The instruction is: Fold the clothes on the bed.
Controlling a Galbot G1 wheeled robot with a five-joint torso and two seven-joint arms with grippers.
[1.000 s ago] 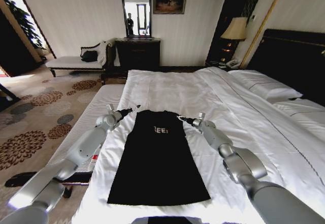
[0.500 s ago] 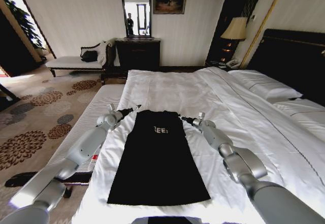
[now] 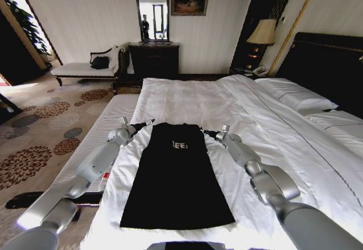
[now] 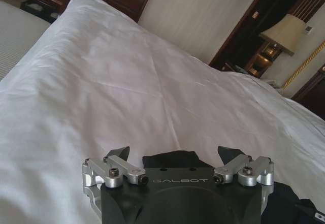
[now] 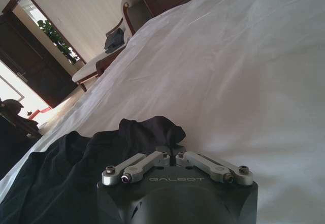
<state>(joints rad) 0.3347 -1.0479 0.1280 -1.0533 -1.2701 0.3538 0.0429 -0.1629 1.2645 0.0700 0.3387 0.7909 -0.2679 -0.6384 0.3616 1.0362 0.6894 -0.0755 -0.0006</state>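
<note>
The black T-shirt (image 3: 176,182) lies flat on the bed (image 3: 255,125) spread out, wider at the near hem, with its white lettering toward the far end. My left gripper (image 3: 150,121) is at the shirt's far left corner. In the left wrist view it (image 4: 173,153) stands open, with the black cloth (image 4: 170,159) low between its spread fingers. My right gripper (image 3: 203,131) is at the far right corner. In the right wrist view it (image 5: 170,150) is shut on a puckered bit of the shirt (image 5: 152,130).
A white-cushioned bench (image 3: 105,134) runs along the bed's left side over patterned carpet (image 3: 39,142). Pillows (image 3: 295,94) and the dark headboard (image 3: 329,63) are at the right. A dark dresser (image 3: 154,60) and a lamp (image 3: 262,33) stand by the far wall.
My right gripper has closed at the shirt's far corner. The left gripper and the shirt have hardly moved.
</note>
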